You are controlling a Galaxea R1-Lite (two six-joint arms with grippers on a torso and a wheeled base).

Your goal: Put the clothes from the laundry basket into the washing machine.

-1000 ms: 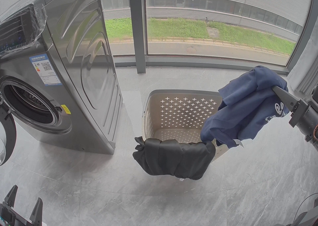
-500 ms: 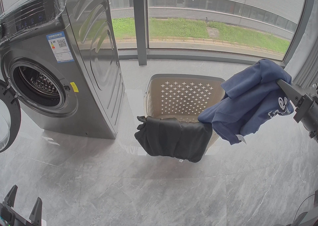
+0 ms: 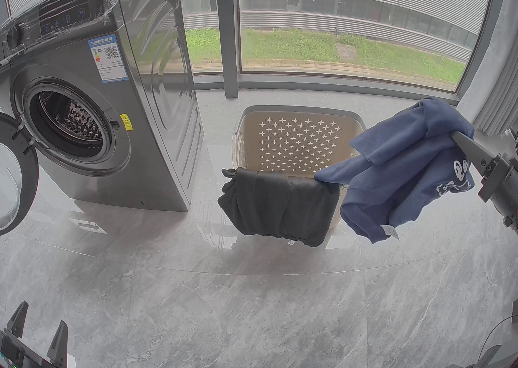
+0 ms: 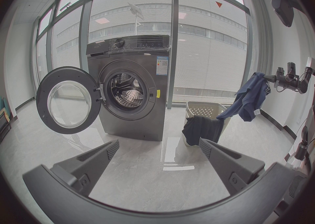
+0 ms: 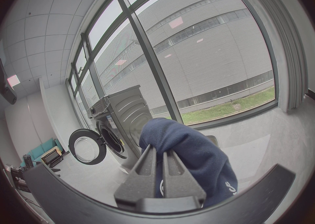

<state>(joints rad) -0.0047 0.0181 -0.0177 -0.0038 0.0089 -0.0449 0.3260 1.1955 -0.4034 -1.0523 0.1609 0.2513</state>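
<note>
A grey washing machine [image 3: 102,88] stands at the left with its round door [image 3: 13,169] swung open and the drum [image 3: 67,121] exposed. A beige laundry basket [image 3: 297,140] sits on the floor in the middle, with a black garment [image 3: 278,207] draped over its near rim. My right gripper [image 3: 456,137] is shut on a blue shirt [image 3: 404,169], which hangs in the air to the right of the basket. From the right wrist, the blue shirt [image 5: 193,155] bulges around that gripper [image 5: 159,150]. My left gripper [image 4: 159,145] is open and low, its fingertips [image 3: 59,334] at the head view's bottom left corner.
Grey marble floor [image 3: 243,304] spreads wide between me, the machine and the basket. Large windows [image 3: 345,18] and a pillar [image 3: 226,24] stand behind the basket. A curtain [image 3: 493,94] hangs at the right.
The head view has shifted, bringing the washing machine's front and drum further into view. The blue shirt stays hanging from my right gripper, a sleeve still reaching over the basket rim.
</note>
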